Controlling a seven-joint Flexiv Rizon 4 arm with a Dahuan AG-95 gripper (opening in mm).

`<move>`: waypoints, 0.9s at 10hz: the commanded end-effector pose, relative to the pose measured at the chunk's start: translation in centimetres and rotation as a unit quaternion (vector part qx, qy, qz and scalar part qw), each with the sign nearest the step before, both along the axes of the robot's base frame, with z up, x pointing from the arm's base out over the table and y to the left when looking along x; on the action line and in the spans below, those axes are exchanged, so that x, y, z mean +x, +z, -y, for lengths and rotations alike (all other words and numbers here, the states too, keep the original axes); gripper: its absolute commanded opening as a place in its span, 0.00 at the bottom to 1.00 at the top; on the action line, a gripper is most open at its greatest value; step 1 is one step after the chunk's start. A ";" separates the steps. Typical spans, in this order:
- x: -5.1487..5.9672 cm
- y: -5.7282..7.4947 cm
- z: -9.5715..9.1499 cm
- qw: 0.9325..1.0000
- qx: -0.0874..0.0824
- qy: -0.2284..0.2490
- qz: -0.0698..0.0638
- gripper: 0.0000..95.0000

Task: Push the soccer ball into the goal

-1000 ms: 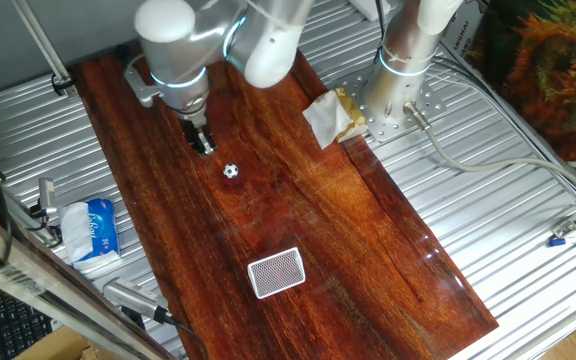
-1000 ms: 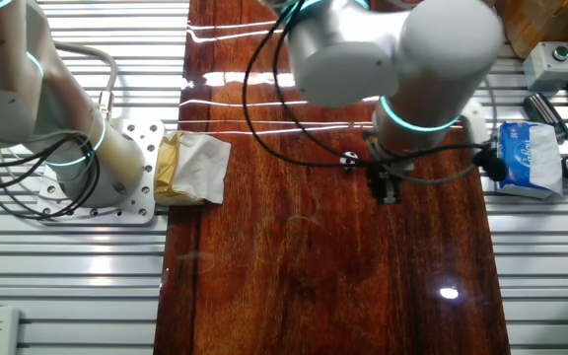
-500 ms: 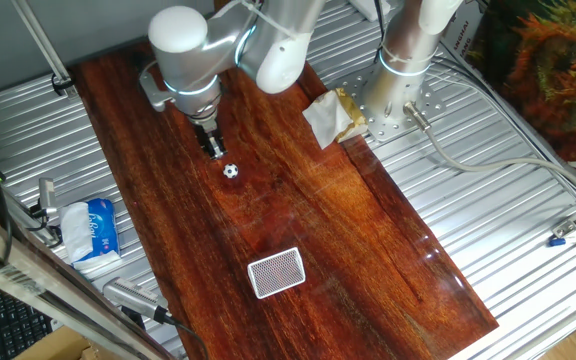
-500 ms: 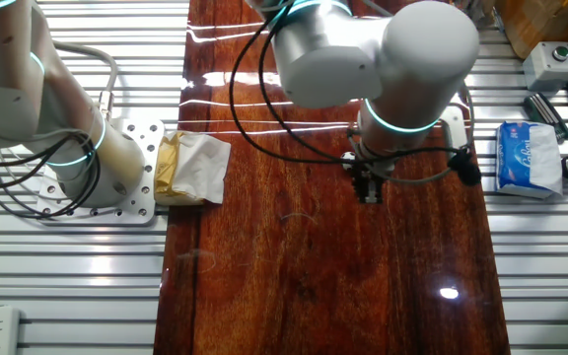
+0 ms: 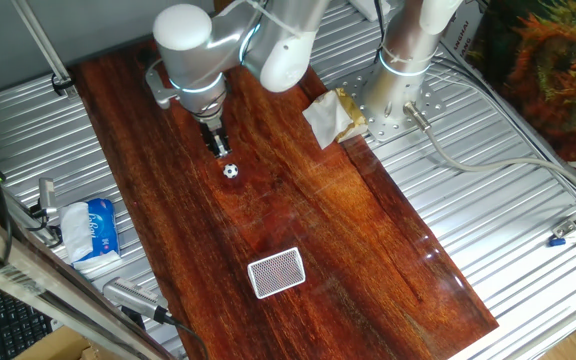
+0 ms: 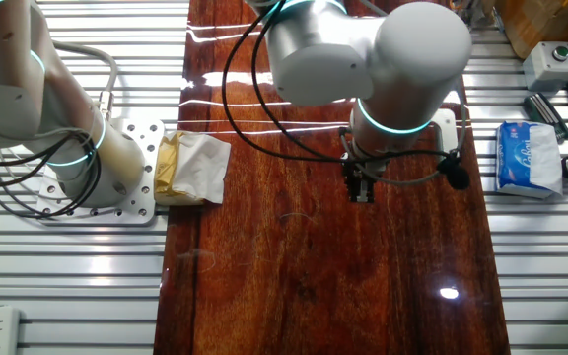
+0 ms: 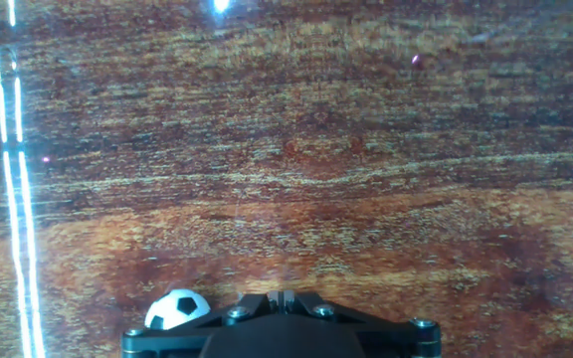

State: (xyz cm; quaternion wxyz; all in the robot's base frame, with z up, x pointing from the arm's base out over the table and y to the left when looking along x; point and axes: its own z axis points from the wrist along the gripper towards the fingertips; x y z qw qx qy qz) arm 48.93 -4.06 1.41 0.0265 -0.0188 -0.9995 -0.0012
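Observation:
The soccer ball (image 5: 230, 171) is a tiny white ball with black patches on the dark wooden board. The goal (image 5: 276, 272), a small white-framed box with grey mesh, lies farther along the board toward the near end. My gripper (image 5: 220, 150) points down at the board with its fingers together, just behind the ball on the side away from the goal. In the hand view the ball (image 7: 175, 309) sits at the bottom left, right beside the shut gripper (image 7: 283, 296). In the other fixed view the gripper (image 6: 362, 193) is visible and the ball is hidden behind it.
A blue-and-white tissue packet (image 5: 93, 228) lies on the metal rack left of the board. A crumpled yellow-and-white wrapper (image 5: 330, 115) sits by the base (image 5: 393, 105) of a second arm at the board's right edge.
My gripper has moved toward the ball, from farther up and left on the board to close behind it. The ball and goal have not moved.

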 end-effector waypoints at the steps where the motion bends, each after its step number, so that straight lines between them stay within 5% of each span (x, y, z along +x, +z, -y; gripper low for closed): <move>1: -0.1 -0.1 0.0 1.000 -0.006 0.002 0.005 0.00; 9: 0.0 0.0 -0.1 1.000 -0.009 0.004 0.004 0.00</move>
